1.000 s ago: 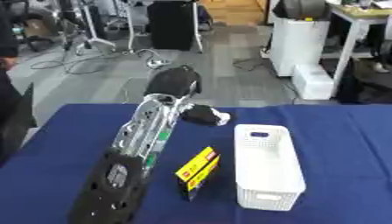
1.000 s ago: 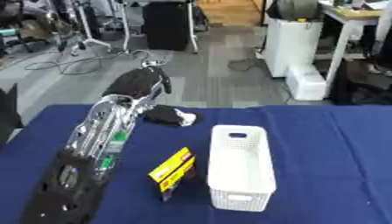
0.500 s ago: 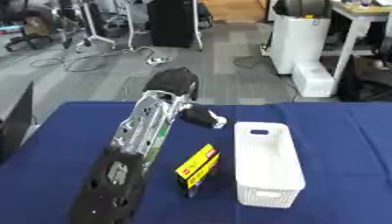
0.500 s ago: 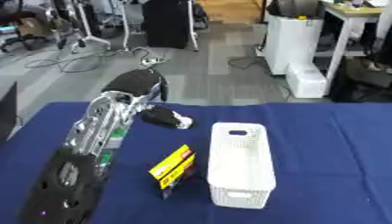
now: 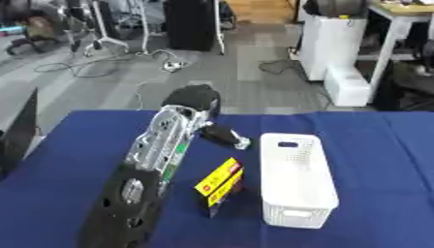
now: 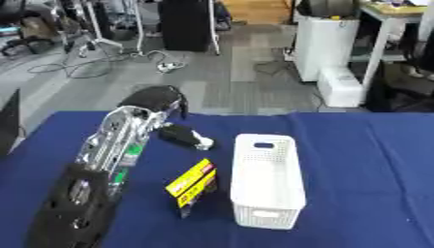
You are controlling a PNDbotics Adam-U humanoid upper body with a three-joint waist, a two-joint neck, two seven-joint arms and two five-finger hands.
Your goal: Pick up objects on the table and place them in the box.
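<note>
While the left hand [image 5: 227, 137] reaches out, fingers unreadable, a yellow-and-black packet [image 5: 220, 186] stands on edge beside the white box [image 5: 295, 178], its long axis running near-to-far.

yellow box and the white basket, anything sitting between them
Nothing: in the right eye view only a narrow strip of bare blue tablecloth separates the yellow box from the white basket.

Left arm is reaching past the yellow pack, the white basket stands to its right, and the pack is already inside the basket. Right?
Not quite. The yellow pack is not inside; it stands on the blue table, left of the white basket, as the left eye view shows. The left robot hand does reach beyond it.
</note>
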